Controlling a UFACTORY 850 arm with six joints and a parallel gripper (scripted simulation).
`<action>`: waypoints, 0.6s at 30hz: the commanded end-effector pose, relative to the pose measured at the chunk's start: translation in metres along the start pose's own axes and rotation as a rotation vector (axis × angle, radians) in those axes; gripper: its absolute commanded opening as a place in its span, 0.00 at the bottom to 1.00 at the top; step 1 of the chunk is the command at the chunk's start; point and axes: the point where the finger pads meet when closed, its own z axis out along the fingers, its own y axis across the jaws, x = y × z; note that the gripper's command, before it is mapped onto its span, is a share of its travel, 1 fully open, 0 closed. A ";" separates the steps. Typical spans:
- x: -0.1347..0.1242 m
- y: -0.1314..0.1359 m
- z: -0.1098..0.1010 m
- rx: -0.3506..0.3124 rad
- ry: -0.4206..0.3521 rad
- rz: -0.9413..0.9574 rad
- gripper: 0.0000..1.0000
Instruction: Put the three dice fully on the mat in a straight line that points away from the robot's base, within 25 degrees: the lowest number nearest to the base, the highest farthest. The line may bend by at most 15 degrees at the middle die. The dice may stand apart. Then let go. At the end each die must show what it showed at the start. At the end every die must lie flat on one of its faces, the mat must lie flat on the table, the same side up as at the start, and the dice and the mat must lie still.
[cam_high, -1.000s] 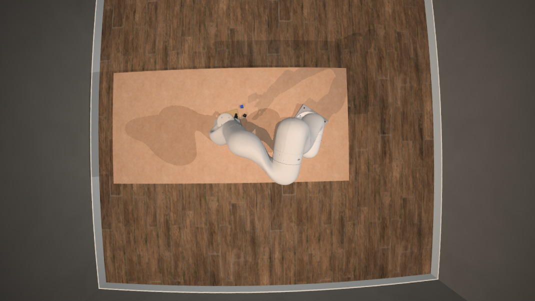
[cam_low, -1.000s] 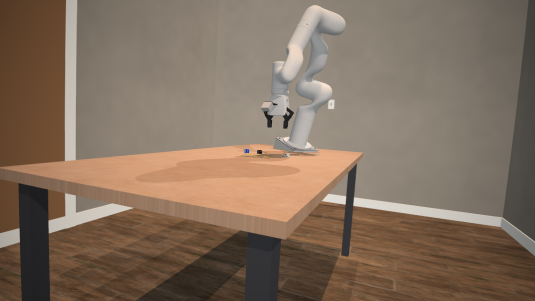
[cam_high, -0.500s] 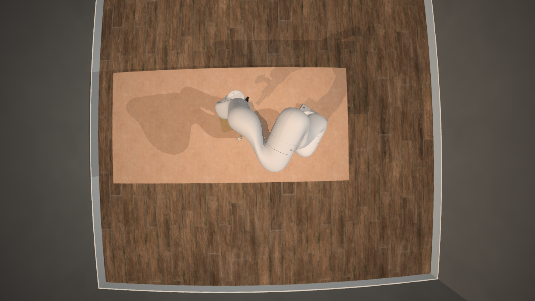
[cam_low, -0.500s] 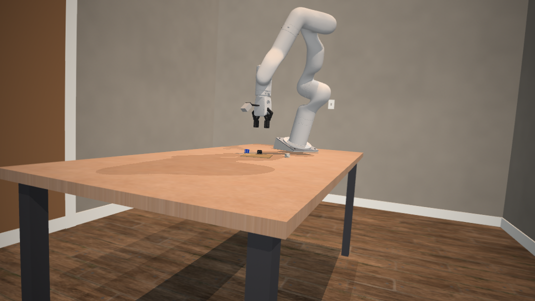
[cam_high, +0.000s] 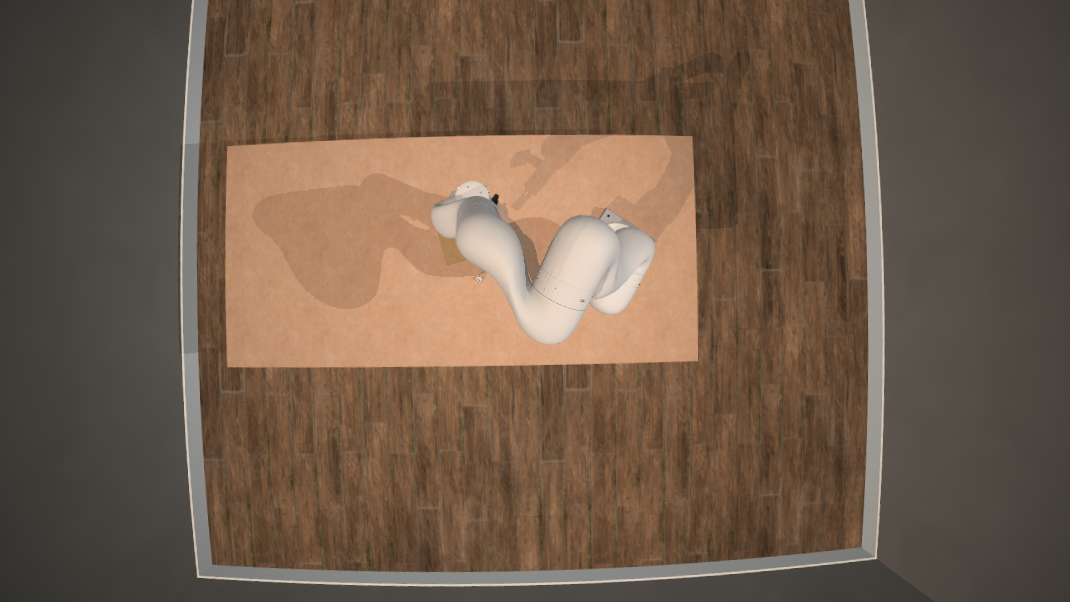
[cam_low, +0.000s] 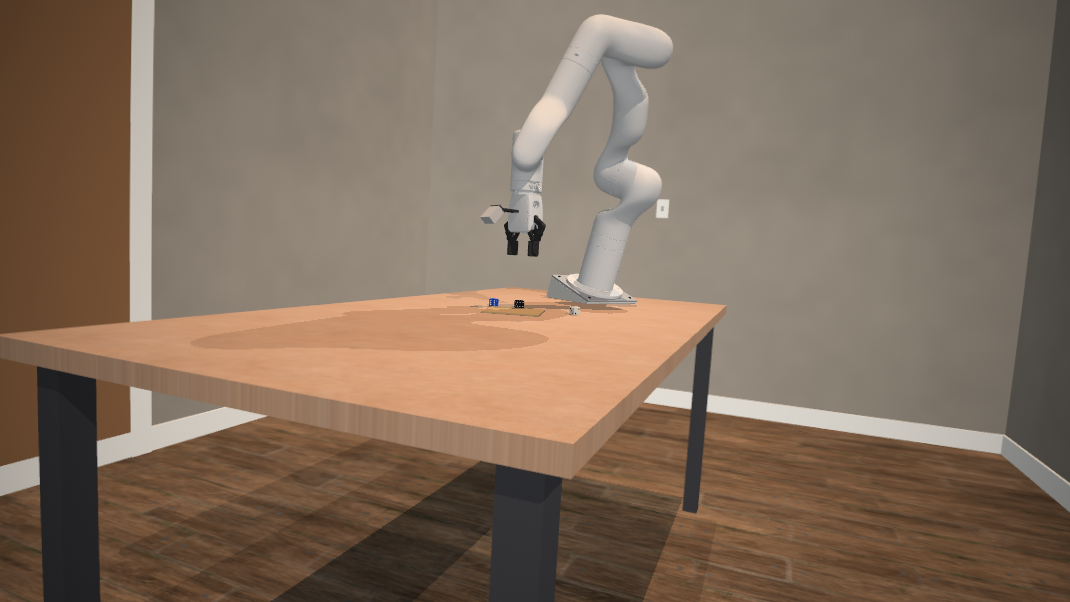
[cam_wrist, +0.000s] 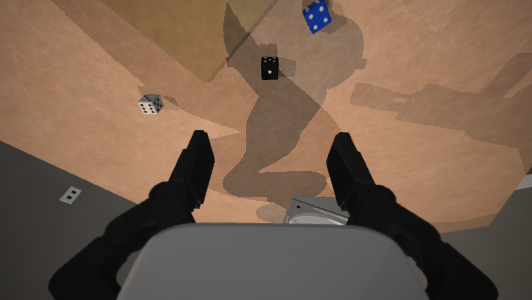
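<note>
1. On the tabletop (cam_high: 336, 329) (cam_low: 419, 359) (cam_wrist: 90, 145), off the mat (cam_high: 451, 253) (cam_low: 511, 312) (cam_wrist: 185, 35), lie three dice: one white (cam_high: 479, 277) (cam_low: 574, 310) (cam_wrist: 150, 104), one black (cam_low: 519, 303) (cam_wrist: 270, 68), one blue (cam_low: 493, 302) (cam_wrist: 317, 16).
2. White has black pips; the others have pale pips.
3. One mat, flat, yellowish-tan.
4. One gripper (cam_low: 523, 248) (cam_wrist: 270, 146), spread wide above, holds nothing.

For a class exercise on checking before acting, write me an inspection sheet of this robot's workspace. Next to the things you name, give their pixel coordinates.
Surface: tabletop (cam_high: 336, 336) (cam_low: 336, 366) (cam_wrist: 65, 65), wood-coloured, crossed by shadows
Job's things: white die (cam_high: 479, 277) (cam_low: 574, 310) (cam_wrist: 150, 104), black die (cam_low: 519, 303) (cam_wrist: 270, 68) and blue die (cam_low: 493, 302) (cam_wrist: 317, 17), all off the tan mat (cam_high: 451, 252) (cam_low: 512, 312) (cam_wrist: 185, 35)
Clutter: nothing seen
Hand (cam_low: 523, 254) (cam_wrist: 270, 146): open, raised above the table, holding nothing
Cables: nothing seen
Surroundings: grey walls (cam_low: 823, 224), plank floor (cam_high: 523, 479) (cam_low: 748, 516), wall plate (cam_low: 662, 208) (cam_wrist: 70, 195)
</note>
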 end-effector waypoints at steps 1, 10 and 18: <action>0.001 0.000 0.000 0.000 0.001 0.026 1.00; 0.001 -0.001 0.004 0.001 0.001 0.280 1.00; 0.002 -0.001 0.008 0.003 0.001 0.570 1.00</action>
